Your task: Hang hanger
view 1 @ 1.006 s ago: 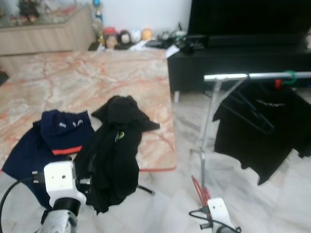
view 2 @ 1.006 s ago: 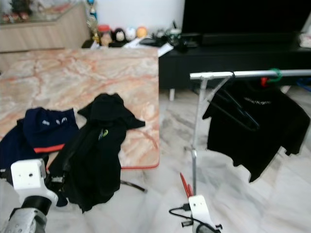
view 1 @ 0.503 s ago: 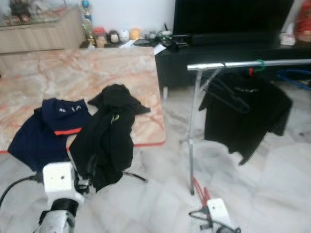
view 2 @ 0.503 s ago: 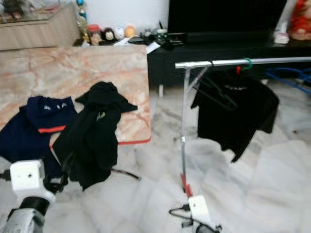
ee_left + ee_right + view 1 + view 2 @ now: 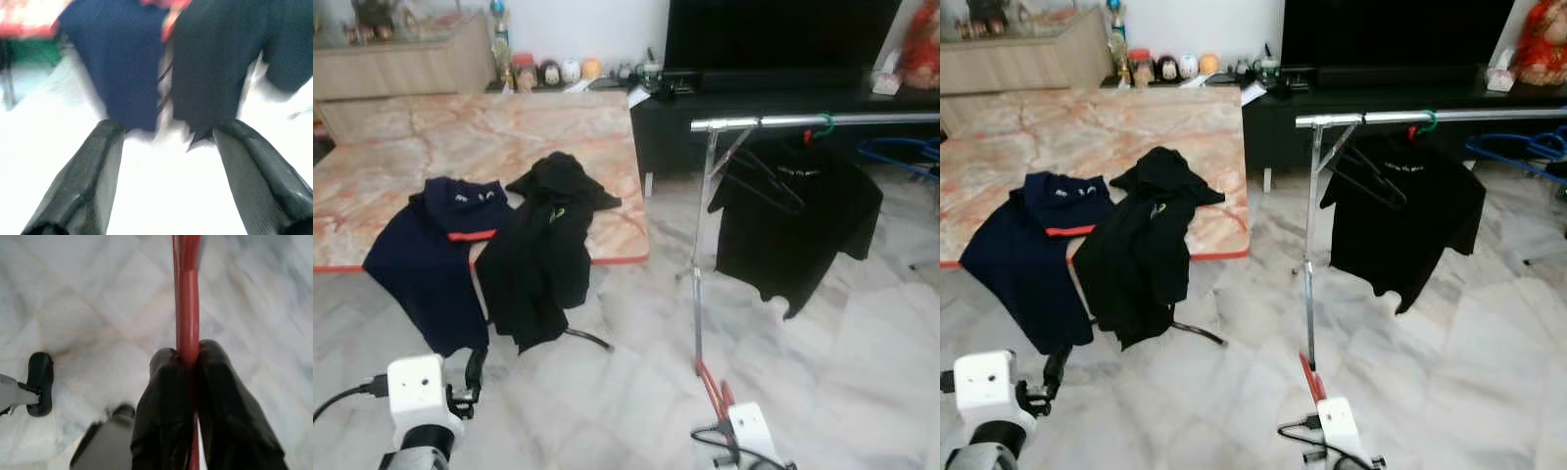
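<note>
Right hand (image 5: 188, 357) pinching red hanger (image 5: 187, 298), seemingly lengthwise

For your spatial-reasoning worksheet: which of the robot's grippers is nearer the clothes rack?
Right. The right gripper, holding a red hanger, is low beside the clothes rack pole's foot; the left gripper is over by the table's hanging shirts.

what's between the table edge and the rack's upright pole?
Bare marble floor separates the table from the rack pole in the left eye view; the right gripper clamps a red hanger.
</note>
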Tool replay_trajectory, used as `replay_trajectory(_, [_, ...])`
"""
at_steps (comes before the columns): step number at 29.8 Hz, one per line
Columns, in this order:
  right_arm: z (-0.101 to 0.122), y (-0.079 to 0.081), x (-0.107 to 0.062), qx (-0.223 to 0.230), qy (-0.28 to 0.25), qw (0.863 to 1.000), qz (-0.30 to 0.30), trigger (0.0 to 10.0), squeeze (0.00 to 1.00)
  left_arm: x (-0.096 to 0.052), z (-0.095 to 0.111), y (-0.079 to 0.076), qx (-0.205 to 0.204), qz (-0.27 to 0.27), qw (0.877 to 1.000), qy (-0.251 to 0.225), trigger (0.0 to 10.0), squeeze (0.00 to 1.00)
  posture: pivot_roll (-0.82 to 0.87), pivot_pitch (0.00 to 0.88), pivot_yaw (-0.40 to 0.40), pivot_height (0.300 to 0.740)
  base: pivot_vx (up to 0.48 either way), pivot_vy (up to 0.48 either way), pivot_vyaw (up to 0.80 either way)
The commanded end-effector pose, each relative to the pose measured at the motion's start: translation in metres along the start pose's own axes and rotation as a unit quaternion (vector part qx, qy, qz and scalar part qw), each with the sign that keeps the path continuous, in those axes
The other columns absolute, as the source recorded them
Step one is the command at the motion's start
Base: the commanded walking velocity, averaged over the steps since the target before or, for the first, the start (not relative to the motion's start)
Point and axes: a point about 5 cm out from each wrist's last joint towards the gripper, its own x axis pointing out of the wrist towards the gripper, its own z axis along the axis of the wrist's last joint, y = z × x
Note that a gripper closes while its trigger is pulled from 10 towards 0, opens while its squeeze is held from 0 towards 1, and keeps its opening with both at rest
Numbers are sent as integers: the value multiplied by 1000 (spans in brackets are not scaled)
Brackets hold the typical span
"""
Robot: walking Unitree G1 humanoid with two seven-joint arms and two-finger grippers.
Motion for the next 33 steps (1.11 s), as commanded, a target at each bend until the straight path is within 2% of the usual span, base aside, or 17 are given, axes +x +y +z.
replay_trajectory(1, [3, 6, 0, 4, -3, 1000, 7, 10000, 0, 5, -24, 7, 25, -2, 998, 55, 10000, 0, 46, 3, 32, 740, 0, 0, 0])
replay_trajectory(5, [4, 7, 1, 6, -5, 1000, 7, 10000, 0, 15, -57, 6, 60, -31, 991, 117, 10000, 0, 41, 0, 35, 740, 0, 0, 0])
replay_trajectory(10, [5, 9, 1, 7, -5, 1000, 9, 10000, 0, 27, -90, 5, 44, -33, 982, 179, 10000, 0, 39, 0, 37, 740, 0, 0, 0])
replay_trajectory(13, [5, 10, 1, 10, -6, 1000, 10, 10000, 0, 32, -108, -3, 34, -41, 974, 220, 10000, 0, 25, 0, 42, 740, 0, 0, 0])
replay_trajectory(16, [6, 10, 1, 10, -6, 1000, 11, 10000, 0, 33, -115, -2, 8, -30, 972, 234, 10000, 0, 23, 0, 44, 740, 0, 0, 0])
replay_trajectory(19, [5, 10, 1, 10, -5, 1000, 13, 10000, 0, 28, -126, 9, -36, 1, 968, 250, 10000, 0, 7, 0, 46, 740, 0, 0, 0])
replay_trajectory(21, [5, 10, 1, 9, -5, 1000, 13, 10000, 0, 25, -131, 13, -44, 13, 966, 255, 10000, 0, 8, 0, 45, 740, 0, 0, 0])
replay_trajectory(24, [4, 11, 1, 0, -4, 1000, 22, 10000, 0, 16, -140, 15, -41, 20, 962, 269, 10000, 0, 8, 0, 38, 740, 0, 0, 0])
replay_trajectory(29, [4, 10, 1, -3, -5, 1000, 24, 10000, 0, 11, -146, 15, -43, 28, 960, 274, 10000, 0, 7, 0, 33, 740, 0, 0, 0])
replay_trajectory(31, [7, 9, 1, -1, -8, 1000, 23, 10000, 0, 11, -147, 11, 5, 5, 960, 279, 10000, 0, 5, 0, 30, 740, 0, 0, 0])
replay_trajectory(33, [7, 9, 1, 0, -9, 1000, 23, 10000, 0, 11, -148, 11, 10, 2, 960, 279, 10000, 0, 5, 0, 30, 740, 0, 0, 0])
